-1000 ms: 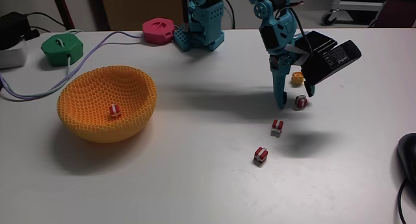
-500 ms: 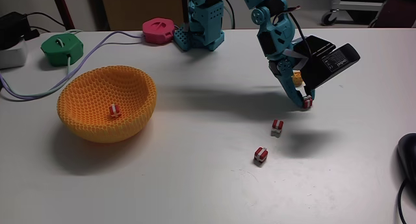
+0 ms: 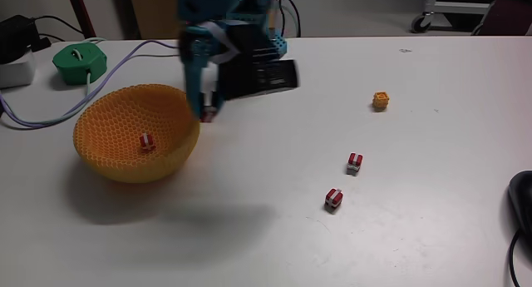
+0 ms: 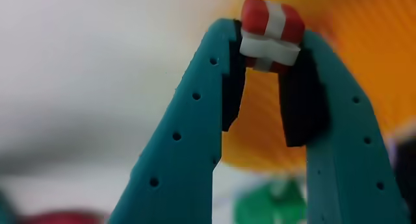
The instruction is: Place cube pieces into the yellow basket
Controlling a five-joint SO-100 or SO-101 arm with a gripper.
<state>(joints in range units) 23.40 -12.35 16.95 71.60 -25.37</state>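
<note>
Taking the basket (image 3: 133,145) as our landmark, we start nearest the fixed camera: well to its right on the white table (image 3: 249,237) lies a red cube (image 3: 333,198) with a white band, and a little farther back, just beyond it, a second red cube (image 3: 355,162). Inside the basket, on its floor, we see another red cube (image 3: 146,141).

At the basket's right rim we find the teal gripper (image 3: 208,114), pointing down and blurred. In the wrist view its two fingers are closed on a held cube (image 4: 271,32), red with a white band, pinched at the very tips (image 4: 221,36), with the orange mesh of the basket (image 4: 364,62) behind it.

Farther back and far to the right of the basket sits the orange cube (image 3: 380,101), alone. Behind the basket to the left we see a green disc (image 3: 80,61) with a pale cable (image 3: 125,58) running from it, and beyond that, at the table's far edge, the arm's base (image 3: 266,46).
</note>
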